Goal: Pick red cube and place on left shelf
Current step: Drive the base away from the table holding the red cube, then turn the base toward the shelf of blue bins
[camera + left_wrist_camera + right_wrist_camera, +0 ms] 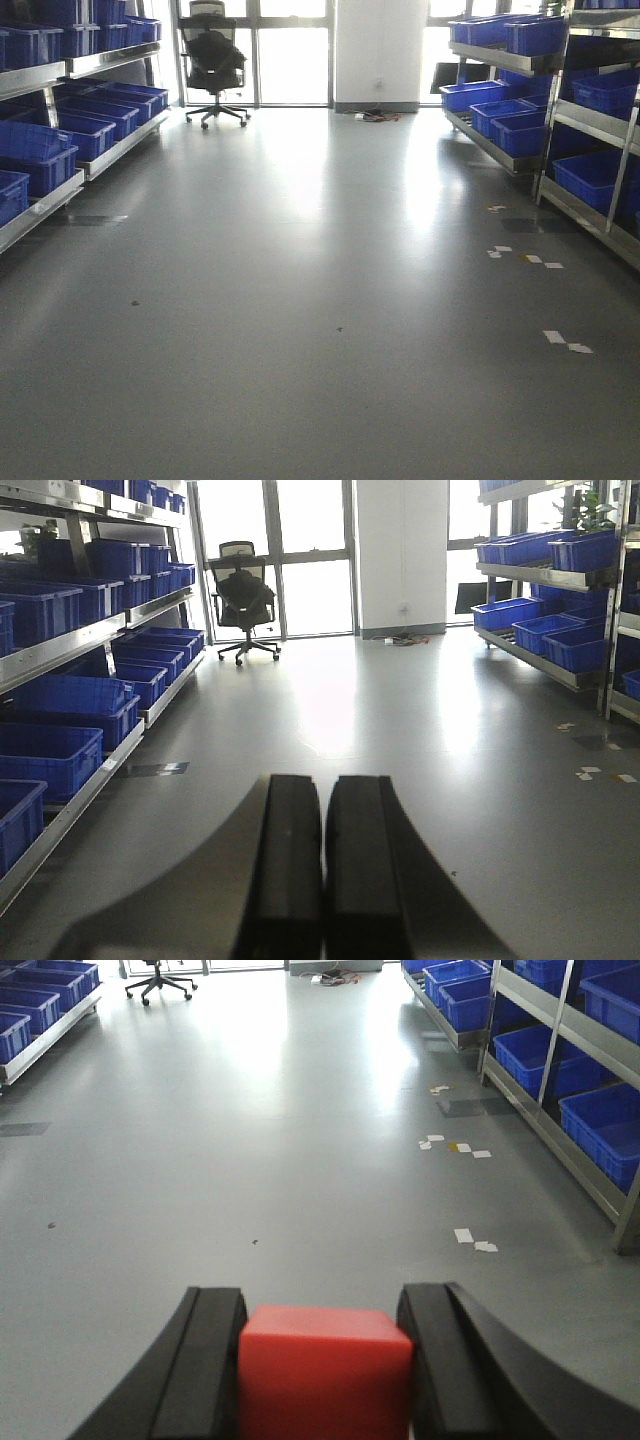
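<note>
The red cube (325, 1370) sits between the two black fingers of my right gripper (322, 1305), which is shut on it above the grey floor. My left gripper (325, 780) is shut, its pads pressed together with nothing between them. The left shelf (120, 148) runs along the left wall, its steel rails carrying dark-blue crates (35, 150). In the left wrist view the left shelf (60, 647) stands close on the left, and in the right wrist view only its far end (50, 1030) shows at top left. Neither gripper appears in the front view.
A second rack with blue crates (520, 60) lines the right wall. A black office chair (213, 60) stands by the far windows, with cables (375, 116) on the floor near the white pillar. White paper scraps (565, 343) lie on the floor at right.
</note>
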Controlling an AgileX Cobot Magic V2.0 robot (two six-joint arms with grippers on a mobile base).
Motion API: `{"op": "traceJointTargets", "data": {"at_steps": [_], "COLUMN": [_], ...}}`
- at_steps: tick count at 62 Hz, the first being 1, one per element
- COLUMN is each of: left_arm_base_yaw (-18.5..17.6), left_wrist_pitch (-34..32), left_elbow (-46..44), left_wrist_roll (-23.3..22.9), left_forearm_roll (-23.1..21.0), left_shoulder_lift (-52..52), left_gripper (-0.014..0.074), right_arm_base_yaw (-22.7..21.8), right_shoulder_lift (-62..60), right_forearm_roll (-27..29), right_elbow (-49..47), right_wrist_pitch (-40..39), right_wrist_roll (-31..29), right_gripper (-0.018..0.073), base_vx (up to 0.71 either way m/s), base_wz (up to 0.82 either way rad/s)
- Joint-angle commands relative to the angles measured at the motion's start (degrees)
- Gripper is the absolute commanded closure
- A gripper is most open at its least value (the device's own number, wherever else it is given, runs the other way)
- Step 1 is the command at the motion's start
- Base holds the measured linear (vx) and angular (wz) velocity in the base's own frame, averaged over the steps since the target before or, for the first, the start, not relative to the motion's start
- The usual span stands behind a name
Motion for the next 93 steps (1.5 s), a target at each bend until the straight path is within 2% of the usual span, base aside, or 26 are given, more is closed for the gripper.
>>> {"op": "traceJointTargets", "data": {"at_steps": [1,35,93], "left_arm_base_yaw": [-0.2,-0.2,-0.2], "left_wrist_pitch": [-4.8,-4.8,-4.8], "left_elbow": [1.3,1.3,1.3], "left_wrist_roll": [0.1,0.1,0.1], "left_forearm_roll": [-0.3,-0.3,-0.3], "left_shoulder_lift": [0.4,0.4,0.4], "left_gripper": [0.0491,0.0491,0.0491], "right_arm_base_yaw": [-0.4,-0.4,-0.4], "right_shoulder_lift": [0.3,0.3,0.3], "right_forearm_roll": [-0.8,-0.8,-0.8], "right_elbow": [-1.7,-1.7,-1.7], "right_wrist_pitch": [-5.1,-5.1,-5.0], "right_wrist_roll": [-0.1,-0.1,-0.1], "right_gripper": [0.0502,0.0502,0.0502], "base_vx": [0.21,0.35,0.62], "base_wz": [-0.24,0.05,0.07]}}
